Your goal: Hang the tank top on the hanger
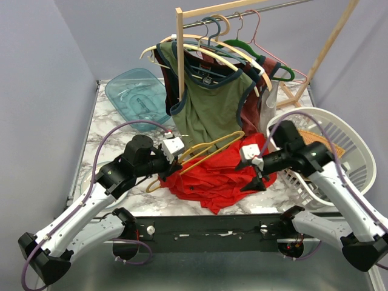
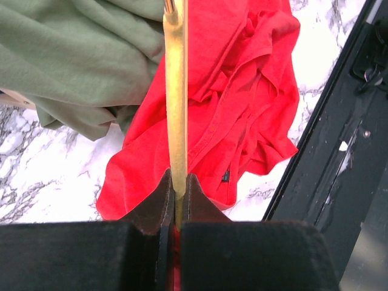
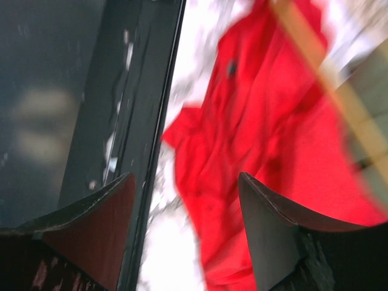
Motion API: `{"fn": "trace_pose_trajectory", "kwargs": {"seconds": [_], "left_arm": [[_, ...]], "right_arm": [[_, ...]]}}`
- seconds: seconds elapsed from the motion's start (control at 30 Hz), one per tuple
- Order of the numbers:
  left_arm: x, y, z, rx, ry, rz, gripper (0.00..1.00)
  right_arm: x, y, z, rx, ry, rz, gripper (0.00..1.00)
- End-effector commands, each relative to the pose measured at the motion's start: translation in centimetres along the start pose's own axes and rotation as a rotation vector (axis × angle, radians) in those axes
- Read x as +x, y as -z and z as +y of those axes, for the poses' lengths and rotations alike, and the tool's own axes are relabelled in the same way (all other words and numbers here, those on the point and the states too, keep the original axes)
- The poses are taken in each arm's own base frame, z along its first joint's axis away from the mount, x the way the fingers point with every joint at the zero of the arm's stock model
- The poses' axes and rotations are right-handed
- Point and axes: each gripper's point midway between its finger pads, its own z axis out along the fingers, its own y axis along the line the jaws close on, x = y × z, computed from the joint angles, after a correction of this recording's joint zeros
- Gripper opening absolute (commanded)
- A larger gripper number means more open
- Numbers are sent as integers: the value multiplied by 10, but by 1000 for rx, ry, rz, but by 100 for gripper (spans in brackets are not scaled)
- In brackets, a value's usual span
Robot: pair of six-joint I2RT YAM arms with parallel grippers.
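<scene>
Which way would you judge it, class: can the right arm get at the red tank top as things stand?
Probably yes: the right gripper is open right above the tank top, with nothing between.

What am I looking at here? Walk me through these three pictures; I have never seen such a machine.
Two robot arms are bolted at a marble table's near edge. The wide picture looks down from above and behind them; the other two come from cameras on each wrist.

A red tank top lies crumpled on the table. The left pincer is shut on a thin yellow hanger, held over the top. The right pincer is open above the red cloth, holding nothing.

Behind hang a green top and more hangers on a rack; a white basket stands to the right.
</scene>
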Motion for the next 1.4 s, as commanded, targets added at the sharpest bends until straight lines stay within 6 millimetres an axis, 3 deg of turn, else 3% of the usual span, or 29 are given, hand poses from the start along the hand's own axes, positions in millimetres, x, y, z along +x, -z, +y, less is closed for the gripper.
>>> {"fn": "trace_pose_trajectory", "kwargs": {"seconds": [0.0,0.07,0.1,0.13,0.37,0.6,0.87,0.97,1.17,1.37], "left_arm": [[-24,1,5,-25,34,-76,0],[-26,2,6,-27,32,-84,0],[-27,3,5,-27,29,-86,0],[-27,3,6,-28,30,-89,0],[-34,8,5,-38,32,-115,0],[-39,12,6,-49,60,-145,0],[-51,23,6,-61,38,-173,0],[-55,27,6,-64,32,-186,0],[-61,32,5,-65,41,-209,0],[-74,44,3,-77,36,-252,0]], "right_arm": [[86,-26,-25,147,-69,227,72],[95,-33,-50,256,-69,232,73],[113,-32,-59,322,-91,283,78],[110,-34,-70,373,-91,262,78],[114,-57,-81,435,-136,252,79],[129,-52,-101,573,-114,354,74],[139,-22,-103,684,-104,462,59],[145,-19,-98,692,-116,471,52],[150,-20,-93,677,-142,473,48],[163,-18,-91,678,-171,535,55]]}}
